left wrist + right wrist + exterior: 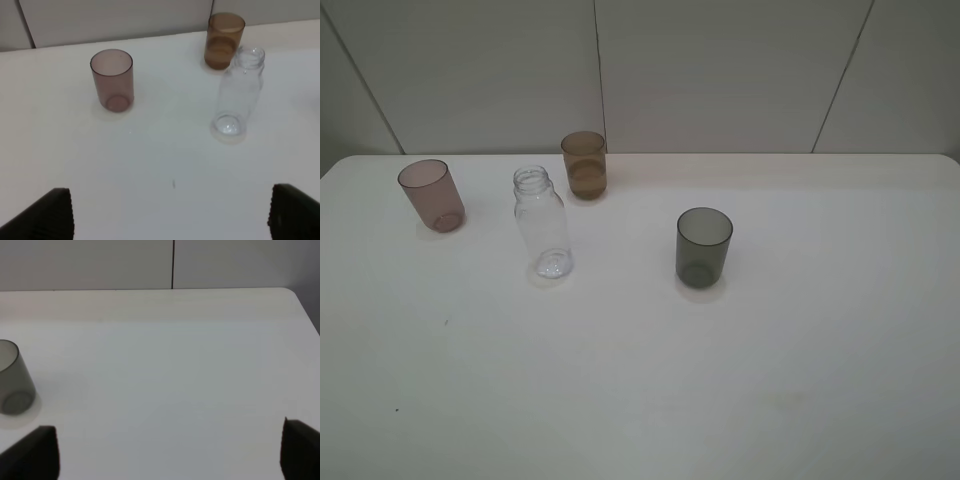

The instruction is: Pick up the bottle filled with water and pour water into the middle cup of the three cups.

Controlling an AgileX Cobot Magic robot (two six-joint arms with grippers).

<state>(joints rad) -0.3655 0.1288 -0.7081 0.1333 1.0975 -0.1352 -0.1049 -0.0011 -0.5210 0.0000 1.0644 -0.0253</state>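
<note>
Neither arm shows in the high view, while each wrist view catches only two dark fingertips at its lower corners, set wide apart with nothing between them, for the left tool (170, 215) and the right tool (170, 452), both above the table.

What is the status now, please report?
Both tools open, holding nothing. Bottle upright on table, untouched; amber middle cup just behind it. Path to bottle clear.
</note>
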